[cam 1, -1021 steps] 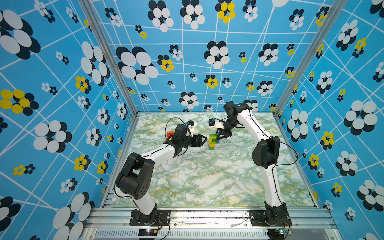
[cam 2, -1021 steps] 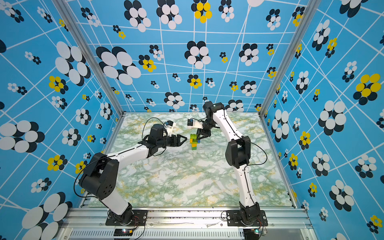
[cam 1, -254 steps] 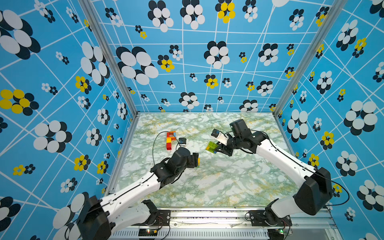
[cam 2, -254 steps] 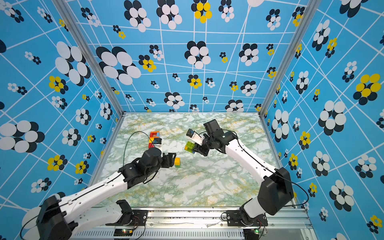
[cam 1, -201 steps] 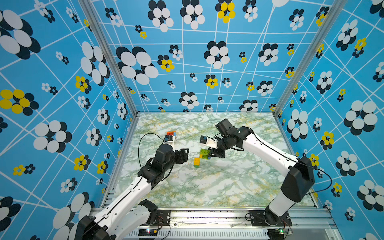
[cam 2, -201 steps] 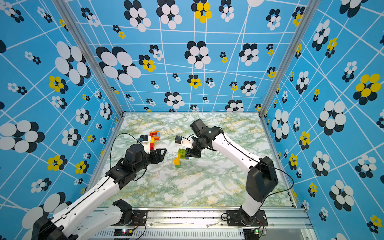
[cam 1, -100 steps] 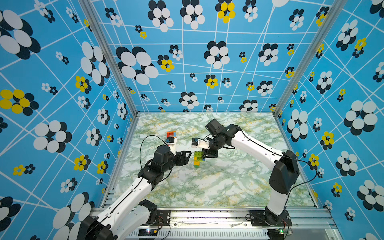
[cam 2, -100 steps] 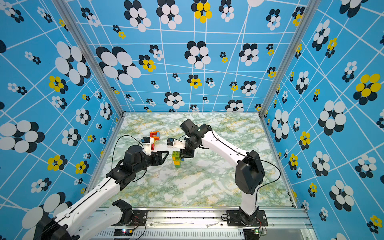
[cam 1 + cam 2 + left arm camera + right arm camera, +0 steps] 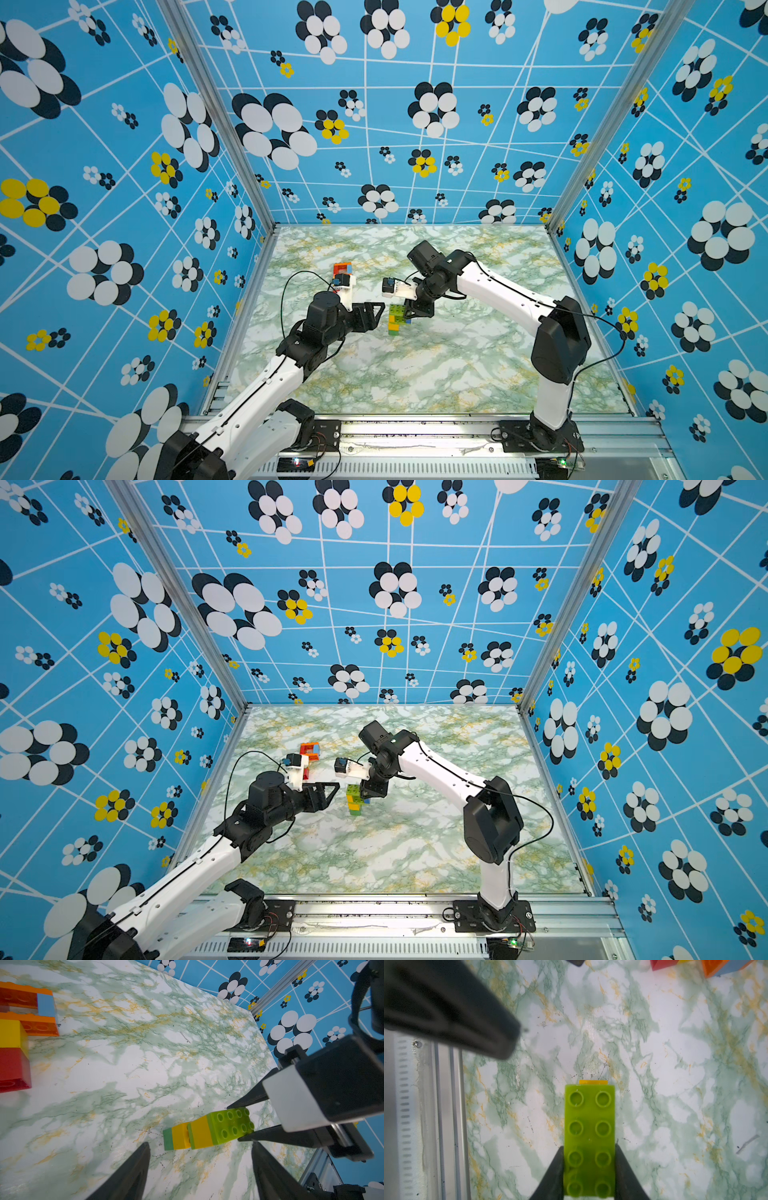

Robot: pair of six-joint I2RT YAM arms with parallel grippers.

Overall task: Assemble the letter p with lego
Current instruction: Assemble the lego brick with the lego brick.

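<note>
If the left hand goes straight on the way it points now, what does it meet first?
Most likely the brick stack that the right hand grips by its lime top brick. The left hand is open and aimed at it, with bare marble table between. Depth is unclear, so its fingers might pass on either side.

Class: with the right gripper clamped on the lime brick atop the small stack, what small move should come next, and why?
Probably the left gripper, open and empty beside the stack, should ease in and close on the lower yellow brick. The right gripper holds only the lime brick on top, and the lower bricks look offset, so bracing them would let the stack be pressed together.
</note>
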